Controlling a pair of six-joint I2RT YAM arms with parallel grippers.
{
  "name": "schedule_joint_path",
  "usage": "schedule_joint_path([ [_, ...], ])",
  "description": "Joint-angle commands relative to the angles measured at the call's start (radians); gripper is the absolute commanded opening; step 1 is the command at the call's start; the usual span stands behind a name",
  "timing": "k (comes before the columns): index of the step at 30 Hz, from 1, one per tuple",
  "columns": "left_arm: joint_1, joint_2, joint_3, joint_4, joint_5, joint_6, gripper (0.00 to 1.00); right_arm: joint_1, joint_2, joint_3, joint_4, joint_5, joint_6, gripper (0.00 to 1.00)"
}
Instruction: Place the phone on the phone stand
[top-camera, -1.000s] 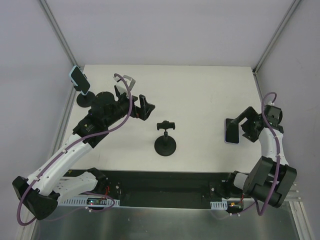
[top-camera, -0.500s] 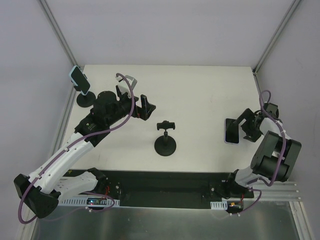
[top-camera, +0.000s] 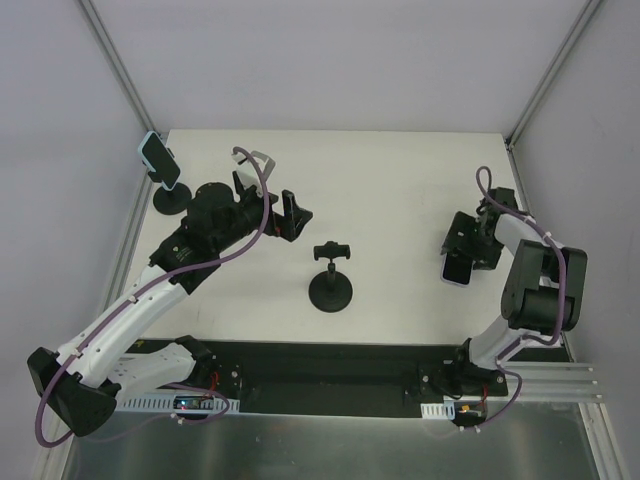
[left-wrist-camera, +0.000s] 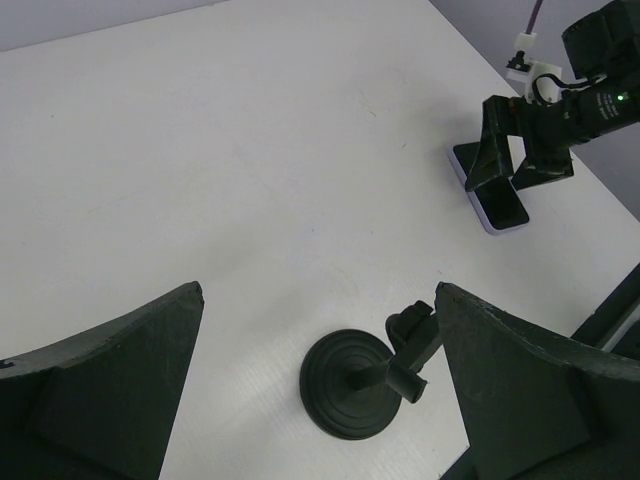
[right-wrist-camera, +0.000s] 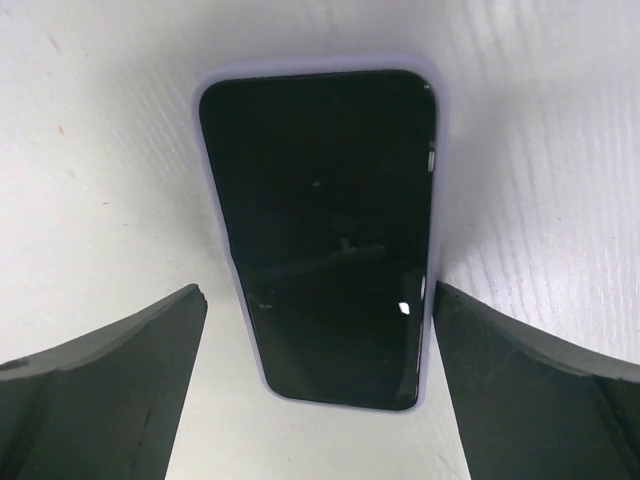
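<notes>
Bench (top-camera: 400, 180) | right end effector (top-camera: 467, 243) had swung in from farther right of the phone stand (top-camera: 330, 281), now over the phone (top-camera: 458, 268), fingers spread either side | left end effector (top-camera: 265, 200), left of stand, unmoved, agape, empty | phone lay flat, screen up, well right of stand | grasp likely next

White tabletop (top-camera: 400, 180); pale grey walls (top-camera: 330, 60) around; metal corner posts (top-camera: 118, 65); soft even light.
</notes>
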Motion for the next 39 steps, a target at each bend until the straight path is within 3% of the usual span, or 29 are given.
schedule_joint_path([
  [1,-0.015,-0.006,0.007,0.041,0.02,-0.006,0.99,0.092,0.08,0.094,-0.139,0.204,-0.068,0.96],
  [6,-0.015,0.004,0.006,0.041,0.013,0.005,0.99,0.118,0.17,0.141,-0.205,0.228,-0.028,0.96],
  [13,-0.016,0.024,0.009,0.038,0.021,0.002,0.99,0.135,0.175,0.126,-0.237,0.223,-0.014,0.97],
  [18,-0.015,0.03,0.01,0.039,0.01,0.006,0.99,0.135,0.192,0.146,-0.243,0.201,-0.019,0.74],
  [21,-0.015,0.024,0.007,0.041,0.029,0.003,0.99,0.136,0.194,0.151,-0.236,0.202,-0.026,0.53],
  [22,-0.015,0.024,0.007,0.041,0.023,0.002,0.99,0.136,0.191,0.151,-0.233,0.208,-0.031,0.38],
  [24,-0.015,0.018,0.009,0.039,0.02,0.006,0.99,0.139,0.168,0.14,-0.225,0.219,-0.037,0.28],
  [27,-0.015,0.024,0.007,0.041,0.015,0.008,0.99,0.146,0.099,0.097,-0.196,0.231,-0.033,0.04],
  [39,-0.018,0.05,0.02,0.036,0.056,0.005,0.99,0.169,-0.157,-0.081,0.075,0.15,-0.007,0.01],
])
